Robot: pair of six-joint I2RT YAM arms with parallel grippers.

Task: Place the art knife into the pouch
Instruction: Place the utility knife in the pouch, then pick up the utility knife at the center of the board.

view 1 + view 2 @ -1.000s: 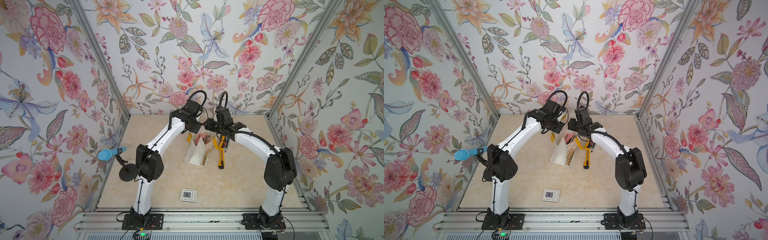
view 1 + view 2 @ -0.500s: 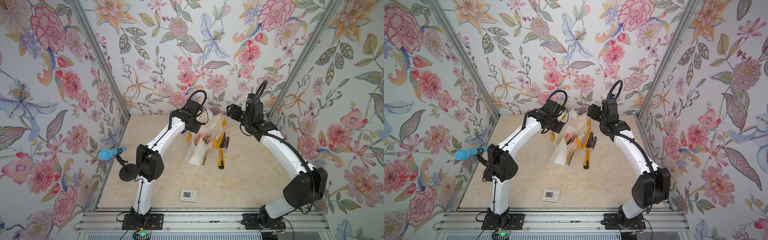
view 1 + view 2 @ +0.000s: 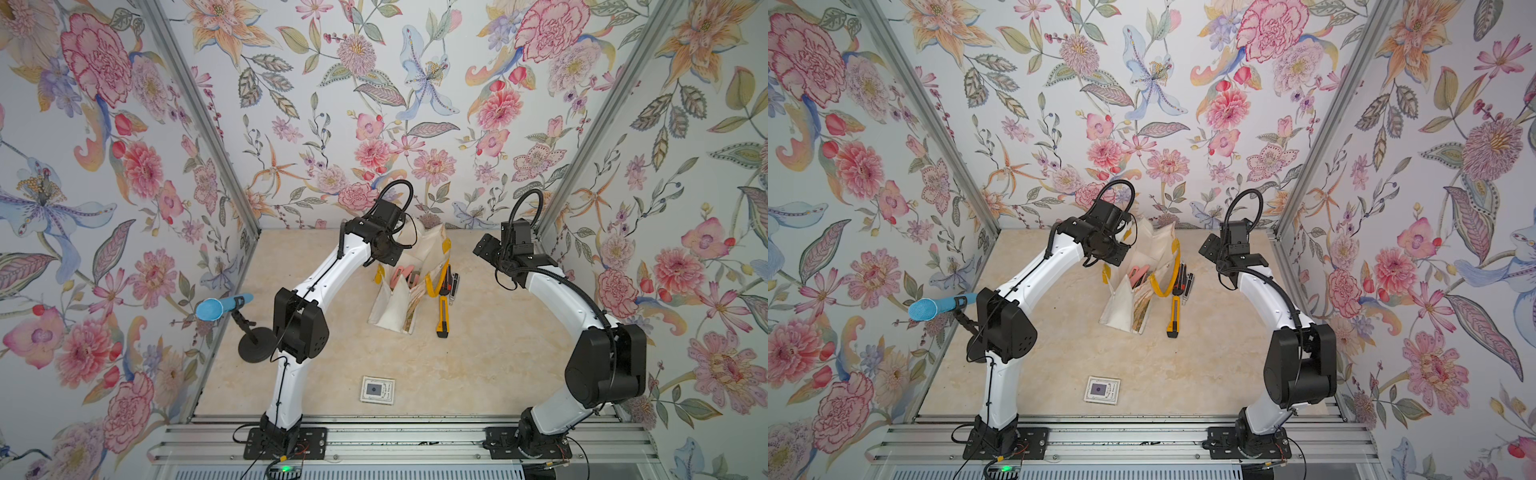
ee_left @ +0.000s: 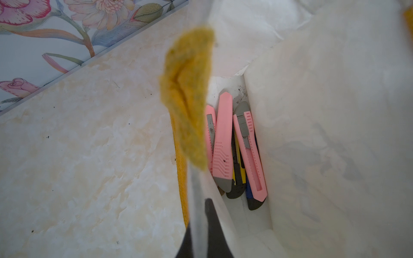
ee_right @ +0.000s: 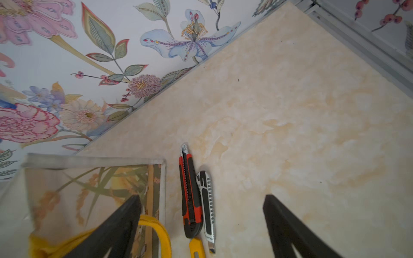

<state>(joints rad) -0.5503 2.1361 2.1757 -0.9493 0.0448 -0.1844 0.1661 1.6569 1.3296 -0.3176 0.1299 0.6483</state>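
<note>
Left gripper (image 4: 197, 223) pinches pouch (image 4: 312, 111); right gripper (image 5: 201, 196) wide.

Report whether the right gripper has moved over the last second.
Yes. The right gripper swung from over the pouch and yellow knife toward the right wall, jaws open.

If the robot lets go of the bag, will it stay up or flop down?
Probably flop. The pouch is thin creased cloth, and its rim looks held up by the shut left gripper. The pink knives lying in the bottom may weigh the base down, so it likely sags rather than slides. Its handle hangs limp too.
</note>
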